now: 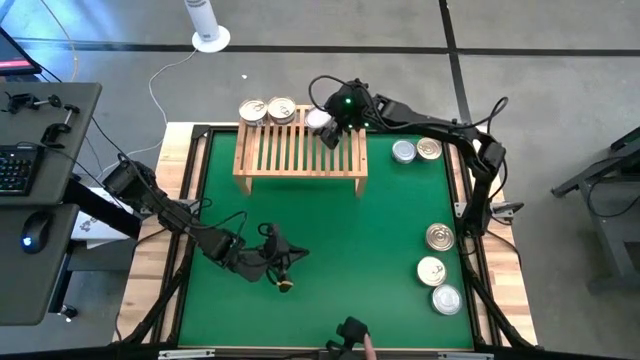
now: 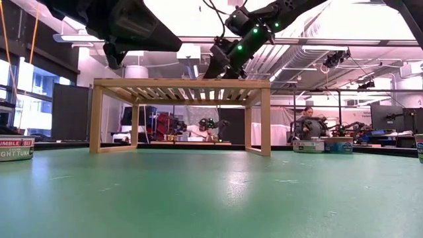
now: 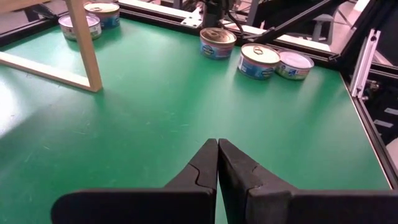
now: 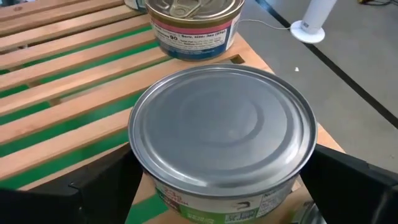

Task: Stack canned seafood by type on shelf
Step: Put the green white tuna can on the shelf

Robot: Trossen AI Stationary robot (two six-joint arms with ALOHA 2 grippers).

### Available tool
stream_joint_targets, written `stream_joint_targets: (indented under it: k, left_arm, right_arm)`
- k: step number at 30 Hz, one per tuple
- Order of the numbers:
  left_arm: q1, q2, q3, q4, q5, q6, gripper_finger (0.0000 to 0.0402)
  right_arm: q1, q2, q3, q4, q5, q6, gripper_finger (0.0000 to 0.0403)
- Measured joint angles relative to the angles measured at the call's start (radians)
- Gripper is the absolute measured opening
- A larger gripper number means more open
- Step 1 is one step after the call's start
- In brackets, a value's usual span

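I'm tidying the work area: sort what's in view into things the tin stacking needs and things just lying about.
Needed:
- wooden shelf
- tins on the shelf
- silver tin between the open right pincer
- two tins beside the shelf
- three tins at the mat's right edge

Lying about:
- keyboard
- mouse
- white cylinder

The shelf (image 1: 300,150) stands at the desk's (image 1: 330,250) far edge. Two tins (image 1: 267,111) sit side by side on its far left corner, a third tin (image 1: 319,121) just right of them. Two tins (image 1: 416,151) lie right of the shelf; three tins (image 1: 437,268) line the desk's right edge, nearer
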Motion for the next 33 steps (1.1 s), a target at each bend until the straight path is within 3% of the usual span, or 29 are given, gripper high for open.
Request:
stream_joint_targets:
  k: [16, 21, 33]
  left_arm:
    - [0.009, 0.0, 0.001, 0.0, 0.001, -0.008, 0.0]
    - [0.021, 0.0, 0.027, -0.017, 0.003, 0.008, 0.0]
    - [0.1, -0.081, 0.195, -0.312, -0.053, 0.125, 0.0]
  right_arm:
    - [-0.006, 0.0, 0.001, 0.019, -0.009, 0.011, 0.04]
    - [-0.006, 0.001, 0.06, -0.045, -0.009, 0.024, 0.04]
    - [-0.001, 0.0, 0.094, -0.208, 0.017, -0.043, 0.0399]
